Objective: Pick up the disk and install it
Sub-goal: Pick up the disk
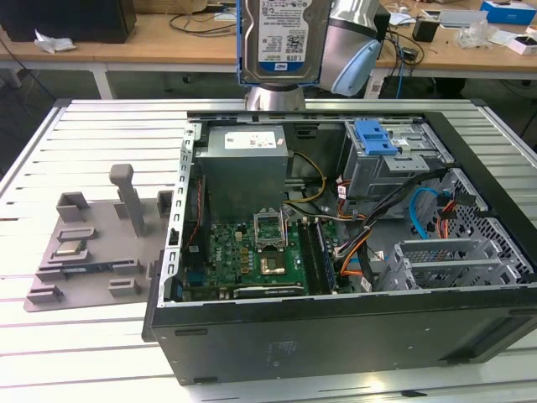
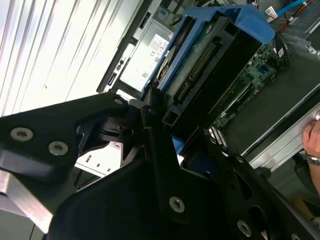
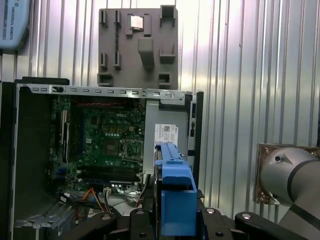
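Observation:
The disk (image 1: 281,38), a silver drive with a white-and-blue label in a blue carrier, hangs upright high above the back of the open computer case (image 1: 336,336), over the power supply end. In both wrist views my gripper (image 2: 165,120) is shut on it. Black fingers (image 2: 150,150) clamp one end of the blue carrier (image 2: 225,25), and the drive's connector edge faces the camera. In the first wrist view the disk (image 3: 175,195) appears edge-on between the black gripper parts (image 3: 175,222), with the case interior beyond it.
Inside the case are a grey power-supply box (image 1: 243,164), the motherboard (image 1: 252,252), a drive cage with a blue latch (image 1: 373,138) and loose cables. A grey fixture plate (image 1: 101,243) lies on the slatted table. A person's hand (image 2: 312,140) is near the case edge.

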`<action>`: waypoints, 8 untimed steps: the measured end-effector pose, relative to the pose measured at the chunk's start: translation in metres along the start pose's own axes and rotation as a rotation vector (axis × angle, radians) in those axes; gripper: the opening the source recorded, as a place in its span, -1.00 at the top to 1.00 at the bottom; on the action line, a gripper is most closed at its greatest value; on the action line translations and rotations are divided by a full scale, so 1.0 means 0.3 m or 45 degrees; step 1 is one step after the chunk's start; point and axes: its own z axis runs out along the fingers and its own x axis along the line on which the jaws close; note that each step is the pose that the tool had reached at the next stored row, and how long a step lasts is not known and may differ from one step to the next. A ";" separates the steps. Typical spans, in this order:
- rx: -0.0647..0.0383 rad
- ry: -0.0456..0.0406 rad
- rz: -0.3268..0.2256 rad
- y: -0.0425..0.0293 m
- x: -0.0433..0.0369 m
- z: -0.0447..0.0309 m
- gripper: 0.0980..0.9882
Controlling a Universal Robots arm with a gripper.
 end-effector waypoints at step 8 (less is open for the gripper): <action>0.000 0.000 0.000 -0.095 0.005 -0.001 0.39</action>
